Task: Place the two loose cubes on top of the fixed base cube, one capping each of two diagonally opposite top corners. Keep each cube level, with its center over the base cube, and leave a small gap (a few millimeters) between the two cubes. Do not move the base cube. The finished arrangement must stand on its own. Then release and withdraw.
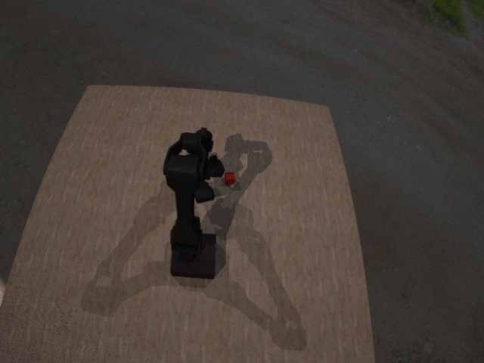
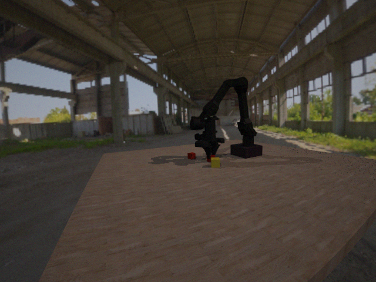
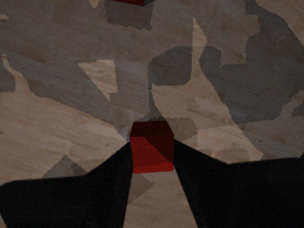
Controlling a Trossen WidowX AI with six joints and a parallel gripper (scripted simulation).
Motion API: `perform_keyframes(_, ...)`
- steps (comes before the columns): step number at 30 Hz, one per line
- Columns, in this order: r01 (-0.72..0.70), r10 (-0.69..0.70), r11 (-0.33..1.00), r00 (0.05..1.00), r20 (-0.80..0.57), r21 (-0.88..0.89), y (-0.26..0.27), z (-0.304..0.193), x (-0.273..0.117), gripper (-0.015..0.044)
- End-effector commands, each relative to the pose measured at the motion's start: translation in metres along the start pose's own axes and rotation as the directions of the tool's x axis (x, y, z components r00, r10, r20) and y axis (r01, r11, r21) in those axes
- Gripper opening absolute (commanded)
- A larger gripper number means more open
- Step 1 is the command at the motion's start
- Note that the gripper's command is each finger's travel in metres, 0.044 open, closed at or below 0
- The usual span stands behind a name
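My gripper (image 2: 211, 157) (image 3: 151, 144) points down and is shut on a red cube (image 3: 152, 154) (image 2: 212, 156), with a fingertip against each side. This cube appears at table level; the arm hides it in the top view. The other red cube (image 1: 229, 178) (image 2: 191, 155) (image 3: 128, 2) stands apart on the table, cut off by the top edge of the wrist view. A yellow cube (image 2: 215, 162) stands close to the gripper, partly in front of the held cube in the exterior view. Only a sliver of the yellow cube shows beside the arm in the top view.
The arm's dark base block (image 1: 193, 265) (image 2: 246, 151) stands on the wooden table (image 1: 296, 218) (image 2: 182, 212). The arm reaches over the cubes, and its shadows cross the table around them. The table edges lie well away from the cubes.
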State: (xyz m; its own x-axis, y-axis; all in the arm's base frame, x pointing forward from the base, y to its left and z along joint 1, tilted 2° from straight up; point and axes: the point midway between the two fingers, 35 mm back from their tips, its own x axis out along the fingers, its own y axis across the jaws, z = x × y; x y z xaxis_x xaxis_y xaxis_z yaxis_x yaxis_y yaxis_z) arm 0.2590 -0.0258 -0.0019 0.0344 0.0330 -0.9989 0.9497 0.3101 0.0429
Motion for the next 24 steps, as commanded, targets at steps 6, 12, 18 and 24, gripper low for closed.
perform_keyframes(6,0.003,-0.003,1.0,1.0,0.003,0.003,0.003,0.002,-0.02,0.0105)
perform_keyframes(12,0.003,-0.003,1.0,1.0,0.003,0.003,0.005,0.003,-0.038,0.0105)
perform_keyframes(18,0.003,-0.003,1.0,1.0,0.003,0.003,0.006,0.003,-0.057,0.0105)
perform_keyframes(24,0.003,-0.003,1.0,1.0,0.003,0.003,0.005,0.002,-0.076,0.0105)
